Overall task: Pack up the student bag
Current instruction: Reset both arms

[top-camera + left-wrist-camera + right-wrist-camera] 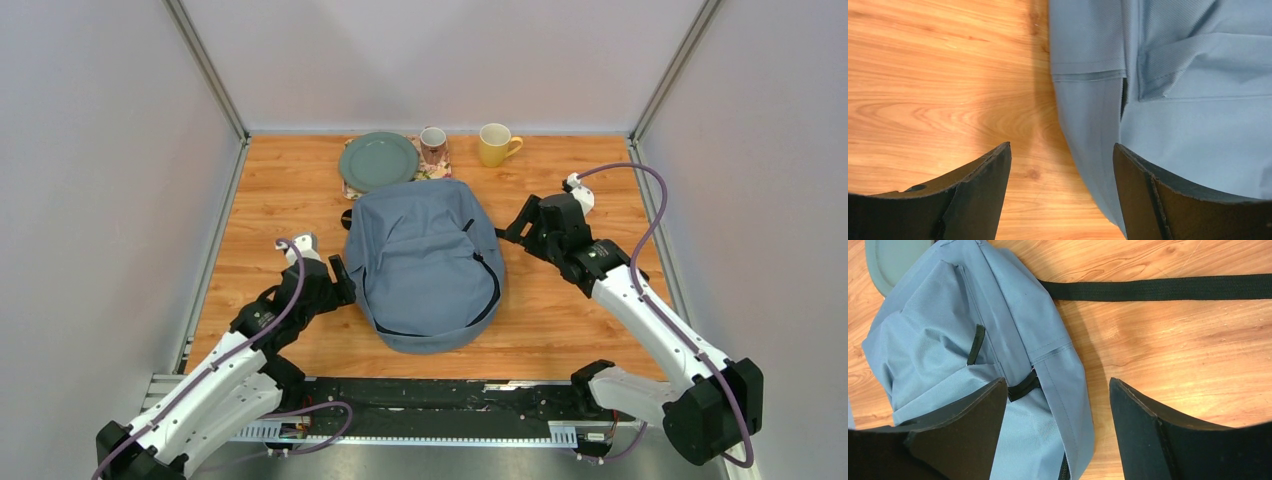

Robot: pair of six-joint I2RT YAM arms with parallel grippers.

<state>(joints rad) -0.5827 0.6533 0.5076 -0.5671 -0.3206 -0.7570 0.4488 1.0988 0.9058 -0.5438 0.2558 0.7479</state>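
Observation:
The grey-blue student bag (425,262) lies flat in the middle of the wooden table, its black zipper along the right side. My left gripper (340,277) is open at the bag's left edge; in the left wrist view the bag's fabric (1168,100) fills the right half, with one finger over it and the other over bare wood. My right gripper (512,228) is open at the bag's upper right edge; the right wrist view shows the bag (973,340) under the left finger and a black strap (1158,287) on the wood.
A green plate (378,160) lies behind the bag on a patterned mat. A brown mug (433,144) and a yellow mug (495,144) stand at the back. Grey walls close in both sides and the back.

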